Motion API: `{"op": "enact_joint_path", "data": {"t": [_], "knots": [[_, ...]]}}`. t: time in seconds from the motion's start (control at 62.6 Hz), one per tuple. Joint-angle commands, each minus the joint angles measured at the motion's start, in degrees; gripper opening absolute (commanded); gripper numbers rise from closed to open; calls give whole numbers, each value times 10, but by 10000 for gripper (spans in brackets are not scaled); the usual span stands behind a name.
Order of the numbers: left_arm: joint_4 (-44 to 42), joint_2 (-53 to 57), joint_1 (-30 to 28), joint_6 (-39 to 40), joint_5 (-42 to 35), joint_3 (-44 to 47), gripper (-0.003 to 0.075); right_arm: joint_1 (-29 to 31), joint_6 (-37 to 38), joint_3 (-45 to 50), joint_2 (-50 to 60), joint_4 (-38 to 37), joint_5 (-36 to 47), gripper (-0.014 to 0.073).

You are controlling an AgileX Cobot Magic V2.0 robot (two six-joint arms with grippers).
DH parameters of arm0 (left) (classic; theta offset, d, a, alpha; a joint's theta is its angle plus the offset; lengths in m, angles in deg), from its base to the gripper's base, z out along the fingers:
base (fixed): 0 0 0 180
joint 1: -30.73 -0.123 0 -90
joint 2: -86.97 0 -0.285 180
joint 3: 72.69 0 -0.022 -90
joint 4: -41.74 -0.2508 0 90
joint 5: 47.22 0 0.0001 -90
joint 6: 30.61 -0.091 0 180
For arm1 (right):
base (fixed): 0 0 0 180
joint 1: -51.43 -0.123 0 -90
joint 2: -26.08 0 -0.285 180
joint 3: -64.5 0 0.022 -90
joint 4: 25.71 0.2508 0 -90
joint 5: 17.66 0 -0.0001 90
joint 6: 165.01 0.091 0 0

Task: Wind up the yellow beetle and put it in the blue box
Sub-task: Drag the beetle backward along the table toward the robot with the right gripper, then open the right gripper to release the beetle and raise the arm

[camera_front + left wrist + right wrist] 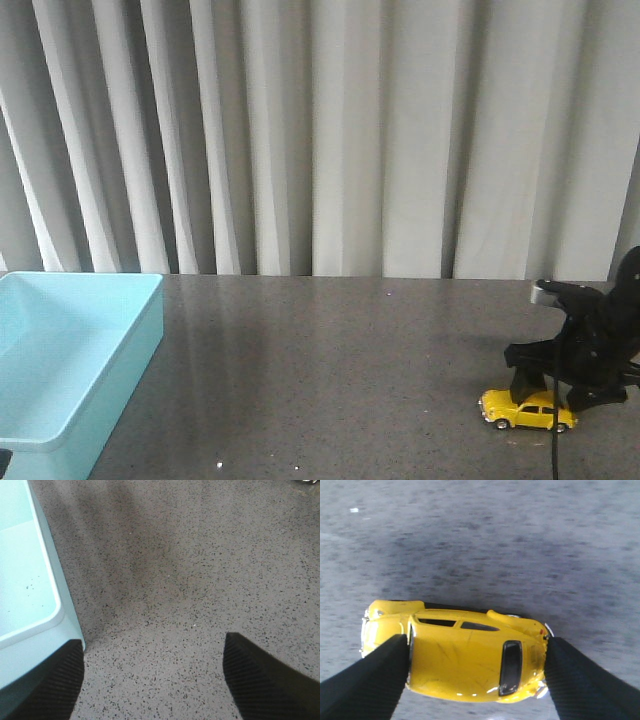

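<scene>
Two fingers of the right gripper (pixel 475 680) straddle the beetle (pixel 460 655) nose to tail, one pad right at one end, the other short of the opposite end, though I can't tell if they're actually squeezing yet. Left gripper (pixel 152 680) hangs spread wide, holding nothing, just beside the box (pixel 70 360) at the table's (pixel 330 370) front-left corner. Beetle's near the front-right corner, wheels down. Looks light, hard and pretty slick, so I'd pinch the body sides. Glossy yellow, dark windows, silver hubs.
</scene>
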Motion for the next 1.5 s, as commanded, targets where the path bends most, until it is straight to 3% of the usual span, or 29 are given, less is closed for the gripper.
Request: {"op": "enact_joint_path", "data": {"t": [0.0,0.304,0.575,0.879,1.102,1.294,1.486], "knots": [[6,3,5,1,-32,-17,560,36,-16,-9,21,-17,0,540],[6,3,5,1,-32,-17,560,98,-75,-9,21,-10,8,540],[6,3,5,1,-32,-17,560,102,-134,-9,51,32,20,540],[6,3,5,1,-42,-17,560,102,-124,8,194,109,-36,540],[6,3,5,1,-40,-17,560,102,-141,137,351,109,7,540],[6,3,5,1,-43,-17,560,51,-128,251,478,47,46,540],[6,2,5,1,-45,-17,560,-74,22,348,549,-106,48,540]]}}
